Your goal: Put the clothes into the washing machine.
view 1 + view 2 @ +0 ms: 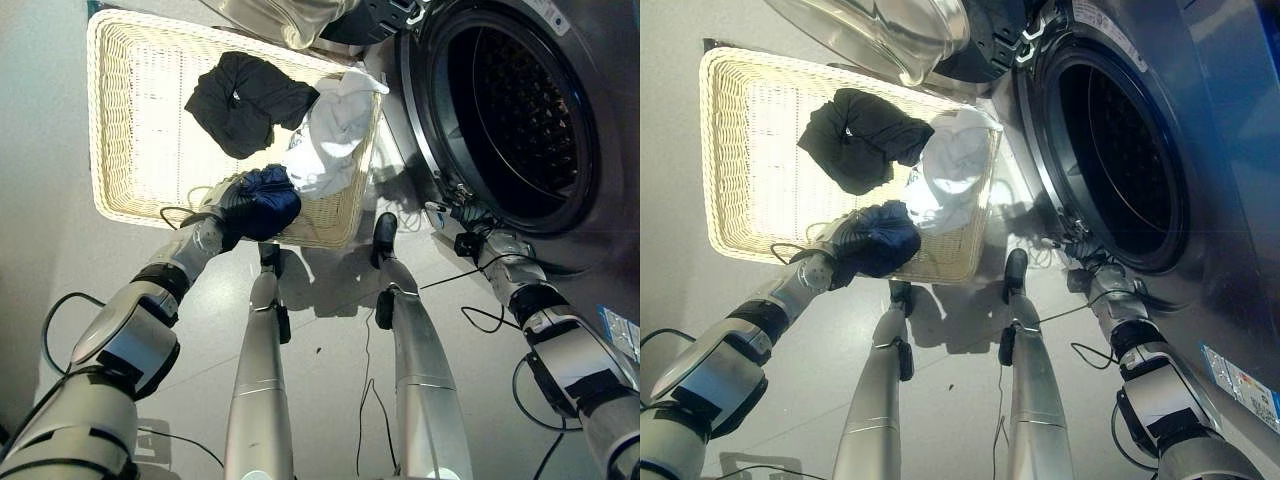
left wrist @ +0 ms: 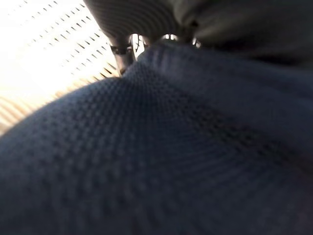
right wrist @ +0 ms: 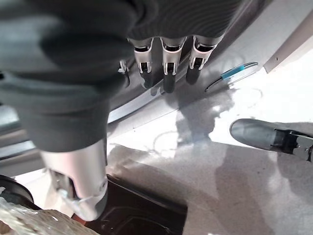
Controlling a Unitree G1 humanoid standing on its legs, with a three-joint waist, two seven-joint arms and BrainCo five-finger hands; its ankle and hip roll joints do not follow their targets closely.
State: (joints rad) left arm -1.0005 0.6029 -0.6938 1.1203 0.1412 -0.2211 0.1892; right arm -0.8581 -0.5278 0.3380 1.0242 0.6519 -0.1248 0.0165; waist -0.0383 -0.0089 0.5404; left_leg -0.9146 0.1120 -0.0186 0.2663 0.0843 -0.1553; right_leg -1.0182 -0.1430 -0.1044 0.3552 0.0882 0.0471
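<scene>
1. Navy knit garment (image 1: 266, 200) bunched at the near rim of the wicker basket (image 1: 120, 200), left hand (image 1: 228, 212) under it; the fingers are buried in the cloth and closing on it. In the left wrist view the navy weave (image 2: 146, 161) sits right against the camera.
2. Black garment (image 1: 245, 100) lies crumpled in the middle of the basket; white garment (image 1: 335, 130) is draped over the basket's end nearest the machine, partly hanging on the rim.
3. Basket stands on the floor just beside the washing machine (image 1: 590, 60), its short end close to the drum opening (image 1: 520, 110).
4. Machine door (image 1: 890, 35) is swung open, glass bowl hanging above the basket's far corner.
5. Right hand (image 1: 452, 215) is low at the bottom edge of the drum opening; in the right wrist view its fingers (image 3: 167, 68) are straight and relaxed, holding nothing.
6. Floor (image 1: 50, 230) is plain pale grey, sunlit in patches, with strong shadows; machine front is dark grey metal.
</scene>
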